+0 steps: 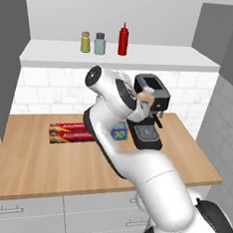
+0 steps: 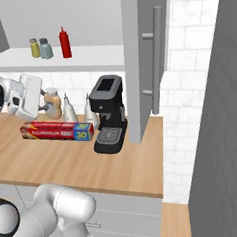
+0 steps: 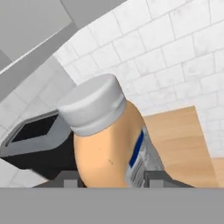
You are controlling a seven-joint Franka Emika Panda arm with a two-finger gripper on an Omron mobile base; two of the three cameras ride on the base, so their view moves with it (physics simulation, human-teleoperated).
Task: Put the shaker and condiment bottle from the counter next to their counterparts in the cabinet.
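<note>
the end effector (image 3: 107, 180) is clamped on the condiment bottle (image 3: 109, 144), held up off the table (image 2: 68, 159) beside the coffee machine (image 2: 108, 113), while the shaker (image 1: 85, 42) stands on the cabinet shelf (image 1: 144, 55).

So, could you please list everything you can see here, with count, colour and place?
Olive-green shaker with grey cap: one, on the cabinet shelf, leftmost.
Pale grey-blue shaker with dark cap: one, right beside it.
Red squeeze bottle with pointed nozzle: one, on the shelf, to the right.
Stubby tan-orange condiment bottle: one, pale cap, held above the counter.
Silvery cone-shaped bottles: two, against the tiled wall.
Red aluminium-foil box: one, on the wooden counter.
Black coffee machine: one, on the counter.
Claw: one, dark fingers, shut on the condiment bottle.
</note>
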